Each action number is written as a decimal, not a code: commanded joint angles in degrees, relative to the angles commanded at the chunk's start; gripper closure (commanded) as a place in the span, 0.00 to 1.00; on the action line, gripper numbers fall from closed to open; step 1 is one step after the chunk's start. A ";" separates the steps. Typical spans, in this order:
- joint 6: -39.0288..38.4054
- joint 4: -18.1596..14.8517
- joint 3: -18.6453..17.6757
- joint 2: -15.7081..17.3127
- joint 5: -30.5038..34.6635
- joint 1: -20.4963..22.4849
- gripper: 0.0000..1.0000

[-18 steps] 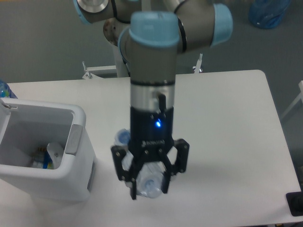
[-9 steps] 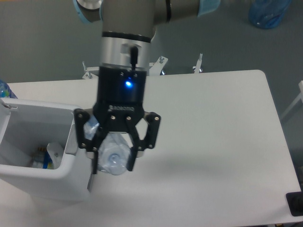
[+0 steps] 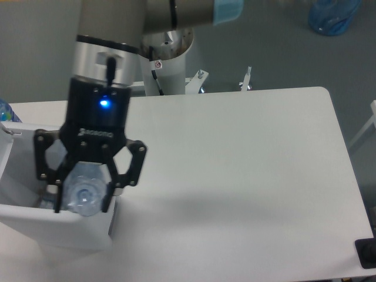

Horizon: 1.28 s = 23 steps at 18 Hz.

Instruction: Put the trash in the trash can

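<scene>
Bottle (image 3: 81, 198) pinched in end effector (image 3: 82, 202), carried from desk (image 3: 247, 164) centre toward nine o'clock, now over bin (image 3: 35, 226); release next, probably.

The arm's wrist is showing as a brushed silver metal cylinder (image 3: 106, 56) with a small black stub on its face, above it a grey link ending in a light blue plastic cap (image 3: 228, 8). Below the silver section a black cylindrical body (image 3: 98, 114) is glowing with a blue indicator light and bearing small white lettering. The black two-finger pincer (image 3: 82, 200) is displaying angular linkage arms dotted with pale screws.
</scene>
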 joint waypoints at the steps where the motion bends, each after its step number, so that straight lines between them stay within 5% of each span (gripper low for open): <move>1: 0.00 0.00 -0.17 -0.53 0.09 -0.88 0.48; 4: 0.00 -0.09 -0.70 -1.41 0.44 -2.38 0.38; 7: 0.88 0.00 -0.97 -1.50 0.35 -2.38 0.00; 13: 5.79 0.09 -0.71 -0.89 0.53 -1.86 0.00; 17: 10.53 0.09 0.35 -0.44 0.61 3.06 0.00; 23: 28.99 -0.97 0.27 0.26 7.97 7.90 0.00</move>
